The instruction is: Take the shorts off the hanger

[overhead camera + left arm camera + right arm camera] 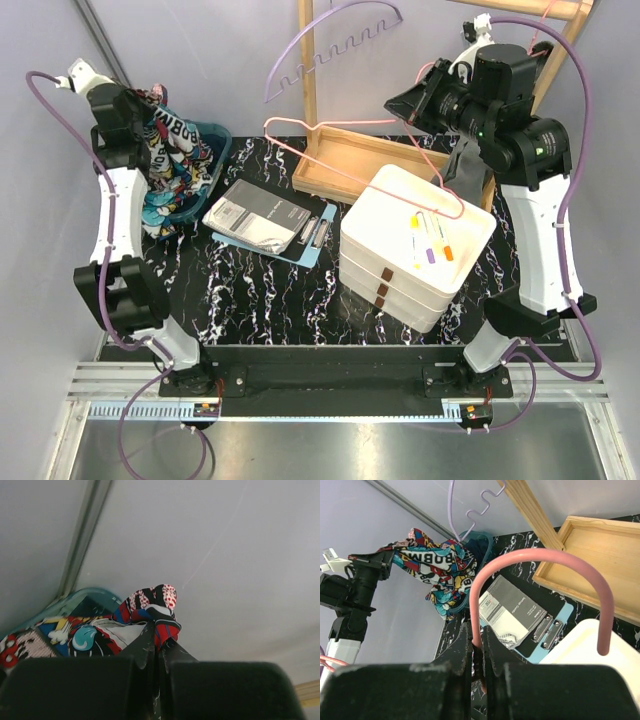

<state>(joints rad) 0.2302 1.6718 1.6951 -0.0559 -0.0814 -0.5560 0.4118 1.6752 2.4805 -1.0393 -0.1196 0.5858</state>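
Shorts: the graffiti-print shorts (168, 170) hang bunched from the left arm at the table's (270, 300) far left, draping down into a teal tub (92, 592); apart from the hanger.
Left pincer (156, 639): clenched on a fold of the print cloth, raised so the garment hangs free of the wire.
Right pincer (477, 647): grasping the pink hanger (540, 555) by its wire, which steadies it well away from the cloth.
Hanger: bare, reaching over the right side of the table.
Stage: this pair looks freed; lowering it into the tub seems next.
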